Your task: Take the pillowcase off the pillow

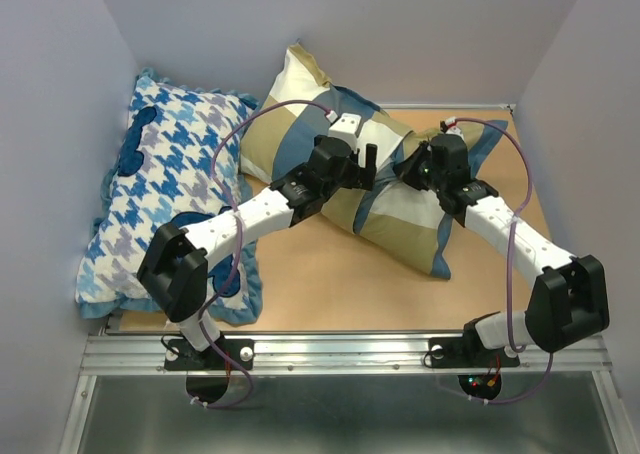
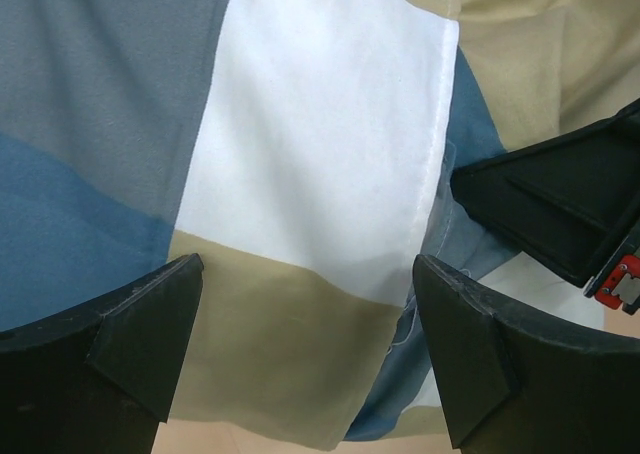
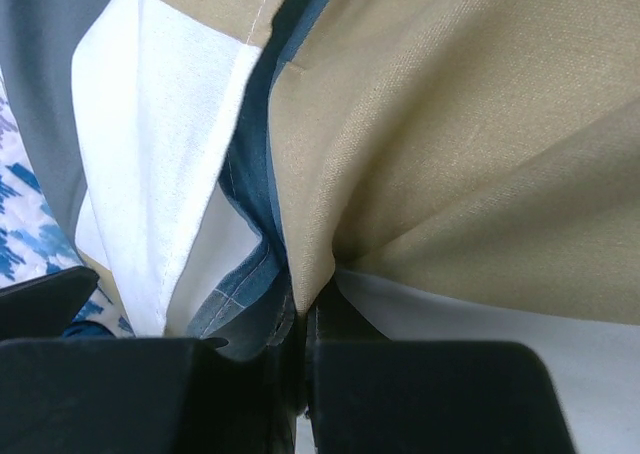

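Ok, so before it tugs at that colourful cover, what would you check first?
1. Right gripper has hold of the pillowcase: ok, its fingers are shut on a fold by the blue edging.
2. Left gripper free to take a second hold: ok, it is open above the cream block and holds nothing.
3. Pinch takes only the cover, not the pillow inside: cannot tell, the pillow is hidden.
4. Grippers out of each other's way: ok, but close; the right one shows just beside the left in the left wrist view.
5. Houndstooth cushion away from both grippers: ok, it lies off to the left.
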### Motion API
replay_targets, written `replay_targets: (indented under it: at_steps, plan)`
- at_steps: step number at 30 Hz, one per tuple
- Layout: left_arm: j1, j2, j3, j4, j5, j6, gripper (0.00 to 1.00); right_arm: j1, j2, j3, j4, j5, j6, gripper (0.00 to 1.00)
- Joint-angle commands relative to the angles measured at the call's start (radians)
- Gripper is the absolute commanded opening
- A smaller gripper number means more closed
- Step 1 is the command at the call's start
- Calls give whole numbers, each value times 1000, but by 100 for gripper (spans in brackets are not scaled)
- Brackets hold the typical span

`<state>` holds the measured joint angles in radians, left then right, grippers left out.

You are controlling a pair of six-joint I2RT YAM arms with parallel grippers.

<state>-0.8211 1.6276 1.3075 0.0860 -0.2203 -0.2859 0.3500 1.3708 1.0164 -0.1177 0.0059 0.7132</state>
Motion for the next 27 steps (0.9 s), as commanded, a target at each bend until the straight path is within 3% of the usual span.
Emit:
replay_targets:
  at_steps: [1, 8, 11, 14, 15, 18, 19, 22, 27]
  plan:
    - [-23, 20, 75, 38, -31, 34, 97, 17, -16, -44, 33, -84, -17, 1]
    - [-33, 67, 136, 29, -50, 33, 97, 17, -36, -64, 36, -86, -26, 1]
    - [-32, 113, 177, -21, -102, 33, 92, 17, -53, -75, 38, -78, -29, 0]
    - [-32, 133, 206, -48, -166, 22, 75, 17, -76, -87, 35, -58, -34, 0]
    - [-32, 135, 205, -49, -189, 19, 61, 17, -82, -96, 35, -52, -37, 1]
    - [-33, 130, 202, -58, -212, 21, 35, 17, -99, -111, 30, -31, -43, 1]
    - [-32, 127, 202, -63, -224, 21, 22, 17, -99, -113, 27, -23, -43, 1]
    - [-33, 107, 188, -78, -280, 10, 0, 17, -98, -113, 15, -9, -47, 0]
    - [-32, 75, 177, -84, -332, 27, 0, 17, -88, -119, 10, 5, -54, 1]
